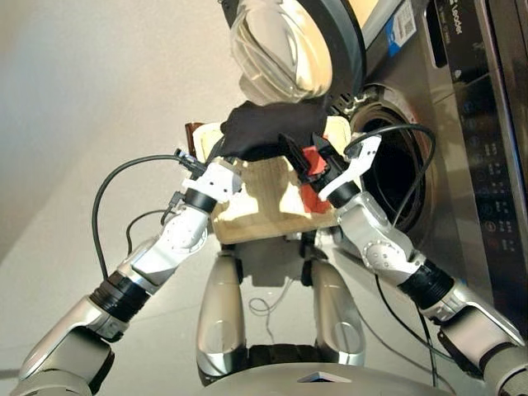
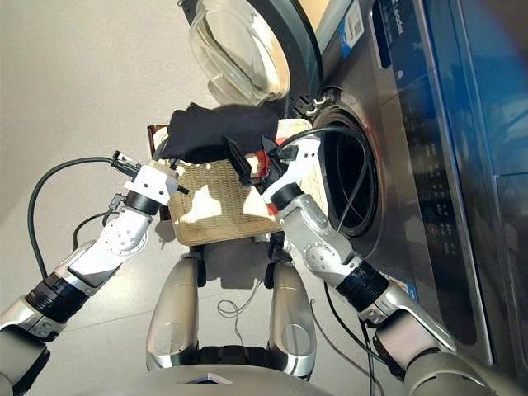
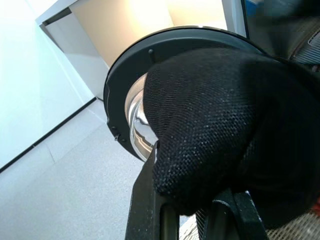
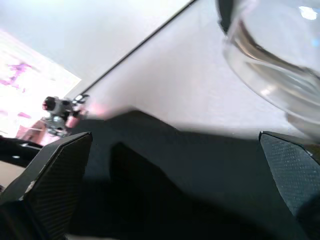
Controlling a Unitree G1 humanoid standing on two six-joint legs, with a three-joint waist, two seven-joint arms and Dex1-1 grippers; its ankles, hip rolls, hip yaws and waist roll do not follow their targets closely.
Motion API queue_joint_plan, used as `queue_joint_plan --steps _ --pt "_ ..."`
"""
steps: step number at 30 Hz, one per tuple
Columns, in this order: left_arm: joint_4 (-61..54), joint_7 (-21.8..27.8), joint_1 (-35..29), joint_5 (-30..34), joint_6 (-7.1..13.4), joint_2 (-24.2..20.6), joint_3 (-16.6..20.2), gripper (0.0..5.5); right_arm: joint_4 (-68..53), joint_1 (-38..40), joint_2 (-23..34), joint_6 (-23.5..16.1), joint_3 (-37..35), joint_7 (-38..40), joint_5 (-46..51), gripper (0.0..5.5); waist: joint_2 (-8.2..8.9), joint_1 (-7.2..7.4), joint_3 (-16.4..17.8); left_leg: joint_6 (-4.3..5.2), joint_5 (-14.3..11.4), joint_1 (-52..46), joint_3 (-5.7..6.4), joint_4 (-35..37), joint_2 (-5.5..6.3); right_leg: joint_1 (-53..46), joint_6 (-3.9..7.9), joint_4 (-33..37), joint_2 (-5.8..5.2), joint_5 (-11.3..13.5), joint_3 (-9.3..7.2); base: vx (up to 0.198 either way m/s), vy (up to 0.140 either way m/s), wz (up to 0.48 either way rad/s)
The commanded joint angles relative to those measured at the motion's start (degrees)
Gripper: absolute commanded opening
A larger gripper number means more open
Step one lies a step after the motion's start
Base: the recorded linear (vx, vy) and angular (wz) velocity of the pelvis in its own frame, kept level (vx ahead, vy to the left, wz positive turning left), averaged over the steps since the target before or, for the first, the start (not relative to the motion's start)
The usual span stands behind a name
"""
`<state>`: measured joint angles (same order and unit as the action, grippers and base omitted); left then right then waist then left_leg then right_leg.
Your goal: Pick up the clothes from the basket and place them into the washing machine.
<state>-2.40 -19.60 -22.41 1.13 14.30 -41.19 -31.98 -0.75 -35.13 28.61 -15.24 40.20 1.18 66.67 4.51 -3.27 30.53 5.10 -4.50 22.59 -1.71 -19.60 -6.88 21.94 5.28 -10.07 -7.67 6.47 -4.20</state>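
Observation:
The cream wicker basket (image 1: 262, 206) sits in front of my torso, just left of the washing machine (image 1: 462, 124). The machine's glass door (image 1: 289, 41) stands open and the dark drum (image 1: 398, 169) shows. A black cloth (image 1: 268, 125) is bunched over the basket's far end. My left gripper (image 1: 216, 153) is shut on its left edge; in the left wrist view the cloth (image 3: 225, 115) bulges above the fingers (image 3: 147, 200). My right gripper (image 1: 307, 148) is open at the cloth's right side, above a coral red cloth (image 1: 312, 180) in the basket's right part.
Black cables loop from both wrists, one (image 1: 412, 136) arching across the drum opening. A small brown object (image 1: 194, 132) shows behind the basket's far left corner. Pale floor (image 1: 82, 124) spreads to the left, and the open door hangs over the basket's far end.

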Motion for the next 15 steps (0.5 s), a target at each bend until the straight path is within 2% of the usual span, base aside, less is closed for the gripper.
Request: queue_joint_plan --steps 1,15 --pt "-11.3 -0.6 -3.5 1.5 5.7 0.0 -2.2 0.0 -7.5 -5.0 0.6 -1.7 -0.6 -2.5 0.9 5.5 -2.54 -0.86 -1.5 -0.26 4.4 -2.9 -1.86 5.6 2.49 0.6 2.79 -9.0 -1.87 -7.2 1.8 0.0 0.0 0.0" --pt "-11.8 -0.8 -5.4 2.6 5.7 0.2 -3.5 0.0 -6.4 -7.6 -1.4 -2.7 -0.6 -2.8 3.2 5.5 -2.79 -1.4 -1.8 -0.41 3.9 -1.6 -1.75 3.9 2.51 1.2 2.54 -9.7 -2.07 -7.4 2.09 0.0 0.0 0.0"
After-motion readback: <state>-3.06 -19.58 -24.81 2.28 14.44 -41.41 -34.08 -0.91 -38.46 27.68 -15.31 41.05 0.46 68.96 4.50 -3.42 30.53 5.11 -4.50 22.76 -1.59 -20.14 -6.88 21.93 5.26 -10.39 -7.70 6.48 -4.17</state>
